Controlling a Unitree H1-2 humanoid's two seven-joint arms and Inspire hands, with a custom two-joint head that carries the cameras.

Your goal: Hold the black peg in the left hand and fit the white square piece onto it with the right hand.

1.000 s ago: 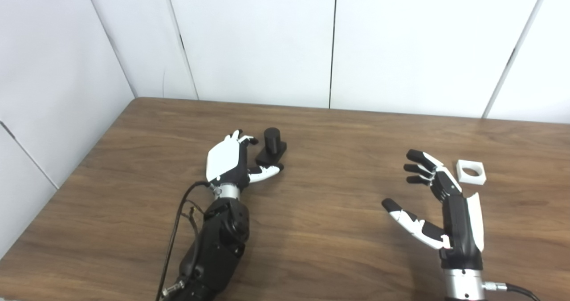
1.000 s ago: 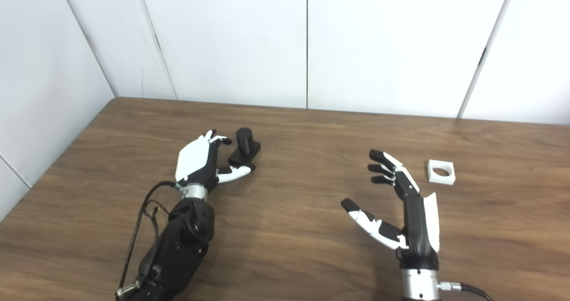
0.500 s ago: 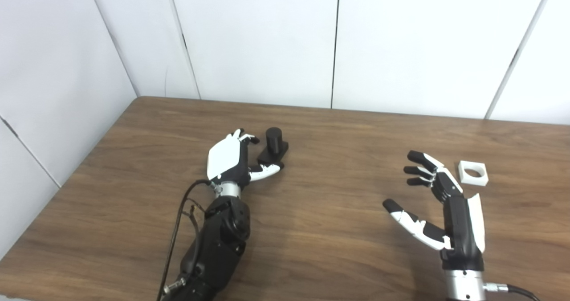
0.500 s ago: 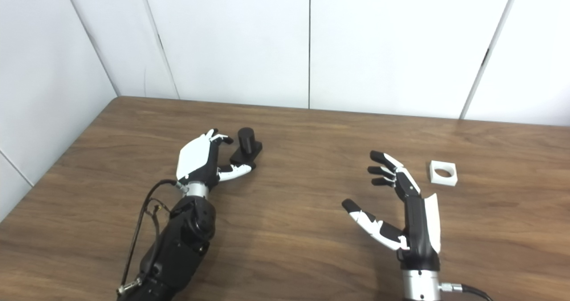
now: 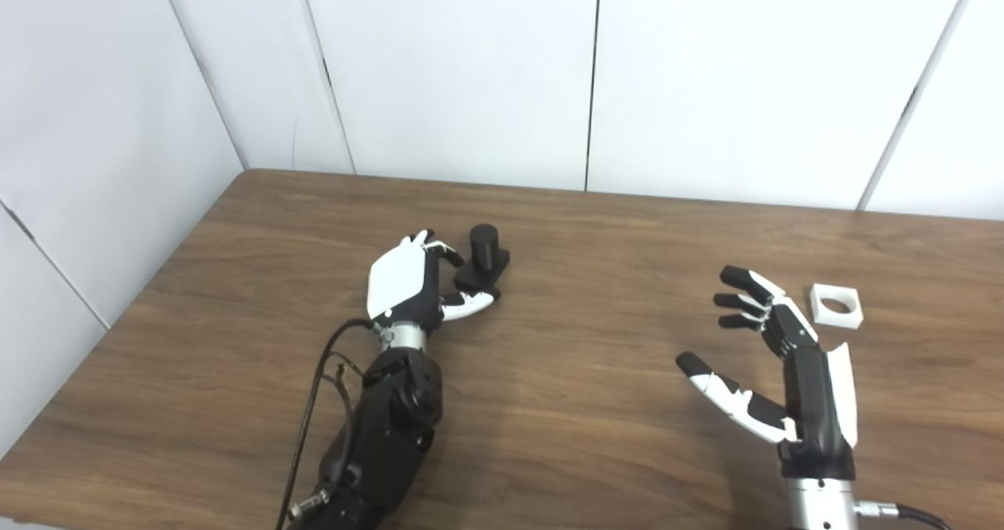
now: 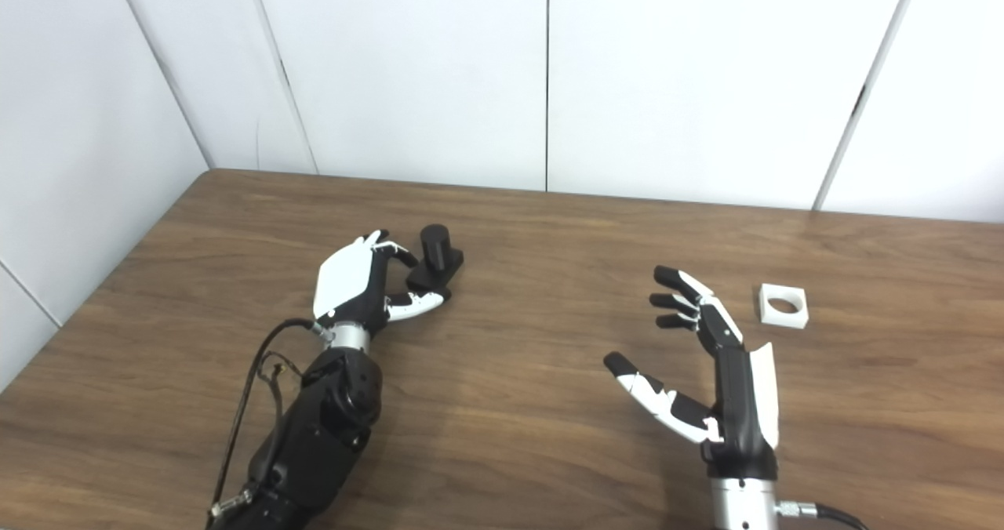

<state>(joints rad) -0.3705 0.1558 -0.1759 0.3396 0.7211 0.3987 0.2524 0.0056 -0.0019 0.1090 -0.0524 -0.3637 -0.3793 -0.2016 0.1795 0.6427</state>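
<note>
Left eye view: the left hand (image 5: pixel 408 283) is lying low on the wooden table (image 5: pixel 565 404), its fingers curling around the square base of the black peg (image 5: pixel 481 257) at the hand's two o'clock, thumb reaching in under the base from the near side. Whether the fingers are actually pressing the base or only bracketing it cannot be told from here. The peg is standing upright, round post on a flat foot, left of the table's centre. At the right, the right hand (image 5: pixel 773 373) is hovering with its fingers spread and thumb swung wide, holding nothing — the white square piece (image 5: pixel 836 306) is lying flat at its one o'clock, just behind the knuckles and clear of them.

Right eye view: the same scene is showing from slightly further right. The left hand (image 6: pixel 357 283) is cupping the peg (image 6: pixel 435 255) at its base; the right hand (image 6: pixel 718 373) is waiting, splayed, with the white piece (image 6: pixel 783 305) apart from it at one o'clock, its round hole facing up.

Both parts are looking like rigid, light plastic — likely smooth and prone to skidding on the tabletop. By the look of it, the peg is best gripped by its square foot, leaving the post free; the white piece is best pinched across two opposite outer walls, keeping the hole open.
</note>
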